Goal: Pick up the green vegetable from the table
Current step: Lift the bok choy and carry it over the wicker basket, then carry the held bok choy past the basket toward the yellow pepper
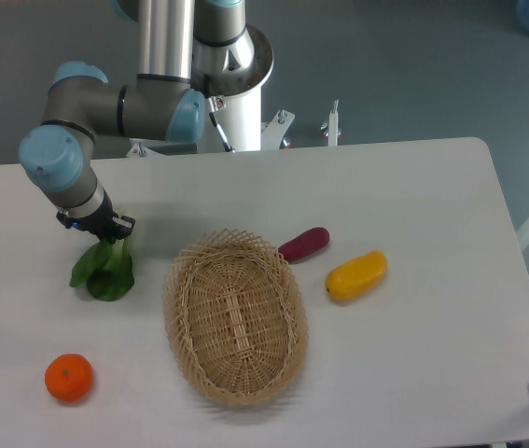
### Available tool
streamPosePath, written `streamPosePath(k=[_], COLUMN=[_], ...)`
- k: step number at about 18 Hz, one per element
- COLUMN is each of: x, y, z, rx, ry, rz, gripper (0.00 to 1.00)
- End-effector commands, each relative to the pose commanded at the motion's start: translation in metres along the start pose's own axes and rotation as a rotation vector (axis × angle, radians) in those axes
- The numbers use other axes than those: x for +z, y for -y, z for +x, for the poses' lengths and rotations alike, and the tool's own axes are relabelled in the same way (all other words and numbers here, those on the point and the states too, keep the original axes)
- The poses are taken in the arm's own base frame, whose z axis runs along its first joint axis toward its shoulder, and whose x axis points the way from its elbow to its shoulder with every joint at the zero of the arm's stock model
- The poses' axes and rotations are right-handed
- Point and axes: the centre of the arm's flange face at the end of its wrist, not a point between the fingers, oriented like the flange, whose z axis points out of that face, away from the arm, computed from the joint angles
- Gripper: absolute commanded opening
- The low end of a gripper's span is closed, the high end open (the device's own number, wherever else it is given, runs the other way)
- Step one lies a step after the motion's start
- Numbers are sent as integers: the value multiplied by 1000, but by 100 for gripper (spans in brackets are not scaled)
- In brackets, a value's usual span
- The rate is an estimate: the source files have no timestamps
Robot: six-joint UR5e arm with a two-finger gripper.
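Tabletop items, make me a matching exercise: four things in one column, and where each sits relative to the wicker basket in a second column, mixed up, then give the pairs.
Things:
1. round orange fruit
2. leafy green vegetable
3. yellow oblong vegetable
4. purple oblong vegetable

Places, relative to the oval woven wicker basket:
A. touching or nearly touching its upper right rim
B. left of it, under the end effector
C. lower left, near the table's front edge
D. right of it, apart from the rim

Pairs: 1-C, 2-B, 3-D, 4-A

One high fixed camera overlooks the table point(413, 187).
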Motion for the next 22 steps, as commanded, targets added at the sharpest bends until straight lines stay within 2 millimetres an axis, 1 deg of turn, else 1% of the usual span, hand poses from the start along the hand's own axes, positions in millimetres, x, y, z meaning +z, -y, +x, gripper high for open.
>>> streamPosePath(k=[3, 5, 6, 7, 8, 10, 12, 13, 14, 15, 18, 20, 22], x=[-29, -45, -61, -74, -86, -107, -125, -136, -143, -147, -150, -146, -138], y=[-4, -4, -4, -3, 0, 9, 14, 14, 11, 9, -4, -15, -27], z=[-1, -5, -8, -15, -29, -59, -101, -143, -169, -187, -242, -275, -307], rx=[4, 4, -2, -14, -35, -86, -104, -80, -89, -90, -64, -27, 13], ry=[1, 3, 7, 11, 17, 31, 44, 61, 73, 82, 102, 109, 109], rz=[56, 88, 120, 146, 168, 207, 230, 248, 258, 263, 264, 254, 237], gripper=[13, 13, 13, 13, 13, 13, 13, 13, 13, 13, 13, 13, 13])
